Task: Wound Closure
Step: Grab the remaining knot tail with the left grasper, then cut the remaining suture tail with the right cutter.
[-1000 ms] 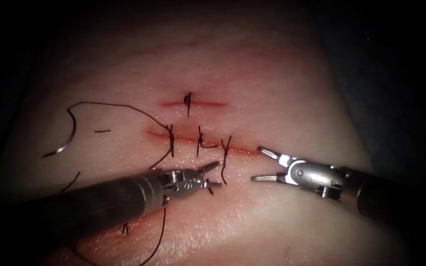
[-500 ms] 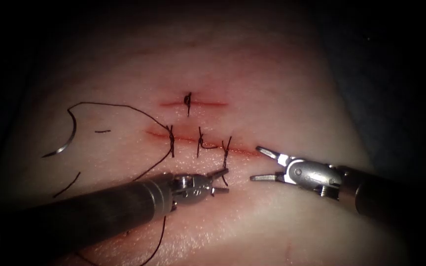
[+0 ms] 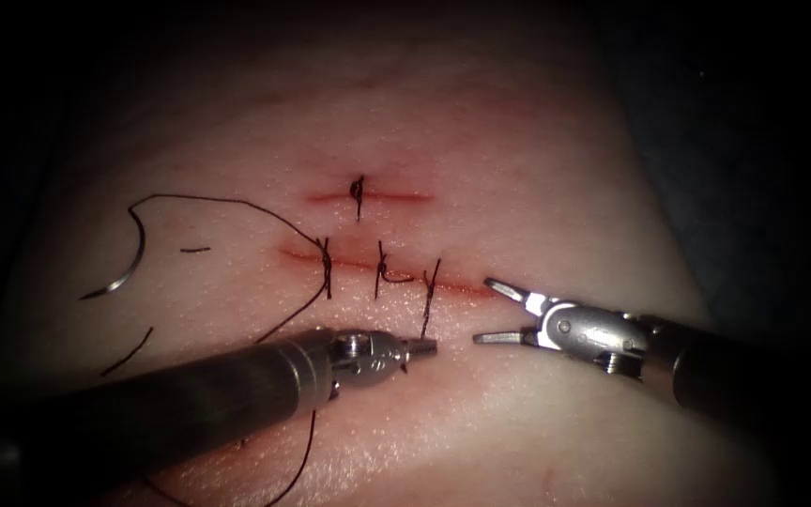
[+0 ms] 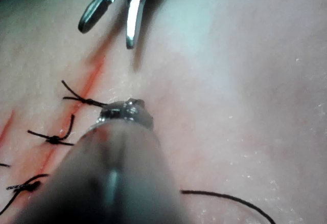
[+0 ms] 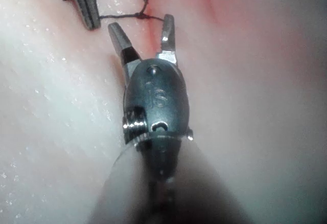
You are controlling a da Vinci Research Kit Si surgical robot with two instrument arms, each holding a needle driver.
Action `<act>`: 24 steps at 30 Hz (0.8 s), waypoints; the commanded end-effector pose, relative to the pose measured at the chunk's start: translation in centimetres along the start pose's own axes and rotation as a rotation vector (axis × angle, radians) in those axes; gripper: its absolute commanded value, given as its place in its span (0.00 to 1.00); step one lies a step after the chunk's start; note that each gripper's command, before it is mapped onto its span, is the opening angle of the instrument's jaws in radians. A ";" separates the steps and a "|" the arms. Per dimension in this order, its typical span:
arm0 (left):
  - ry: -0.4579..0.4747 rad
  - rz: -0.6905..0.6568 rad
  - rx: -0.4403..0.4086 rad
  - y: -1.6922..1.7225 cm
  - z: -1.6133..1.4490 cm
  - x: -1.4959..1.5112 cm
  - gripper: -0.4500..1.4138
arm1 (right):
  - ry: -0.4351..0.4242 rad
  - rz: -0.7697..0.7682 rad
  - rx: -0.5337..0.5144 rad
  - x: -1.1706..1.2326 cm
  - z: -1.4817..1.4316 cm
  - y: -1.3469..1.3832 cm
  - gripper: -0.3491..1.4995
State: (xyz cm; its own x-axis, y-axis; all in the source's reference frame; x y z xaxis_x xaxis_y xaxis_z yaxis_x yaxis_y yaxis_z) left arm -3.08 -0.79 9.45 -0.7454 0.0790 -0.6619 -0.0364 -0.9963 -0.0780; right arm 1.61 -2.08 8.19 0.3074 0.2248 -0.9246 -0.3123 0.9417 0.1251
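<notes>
The tissue (image 3: 537, 188) carries a lower cut (image 3: 354, 264) closed by three stitches. My left tool (image 3: 427, 346) lies just below the rightmost stitch, shut on that stitch's thread tail (image 3: 423, 319). My right tool (image 3: 486, 311) stands open at the cut's right end, holding nothing. In the right wrist view, its jaws (image 5: 141, 23) flank the knot's thread (image 5: 127, 15), beside the left tool (image 5: 87, 4). The left tool's head (image 4: 125, 112) and the open right tool (image 4: 107, 35) appear in the left wrist view. The curved needle (image 3: 140, 253) lies free on the tissue's surface, far left of the cut.
A shorter upper cut (image 3: 391, 197) holds one stitch (image 3: 358, 194). Long thread (image 3: 237, 202) runs from the needle to the leftmost stitch, and more thread (image 3: 307, 451) loops below the left shaft. Short cut ends of thread (image 3: 195, 251) lie at left. Red fluid tints both cuts.
My left tool slid right to the rightmost stitch's tail and its jaws went from open to shut on it. The right tool barely moved and stays open.
</notes>
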 end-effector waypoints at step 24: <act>0.052 -0.019 0.023 -0.41 -0.39 0.24 0.00 | 0.022 -0.140 0.086 -0.03 0.62 -0.15 0.79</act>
State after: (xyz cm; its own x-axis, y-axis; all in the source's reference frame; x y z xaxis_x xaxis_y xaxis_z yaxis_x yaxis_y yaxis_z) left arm -2.93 -0.38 8.97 -0.7093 0.1009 -0.6976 -0.0674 -0.9949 -0.0754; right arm 2.11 -2.12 8.38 0.3258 0.0847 -0.9416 -0.1928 0.9810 0.0216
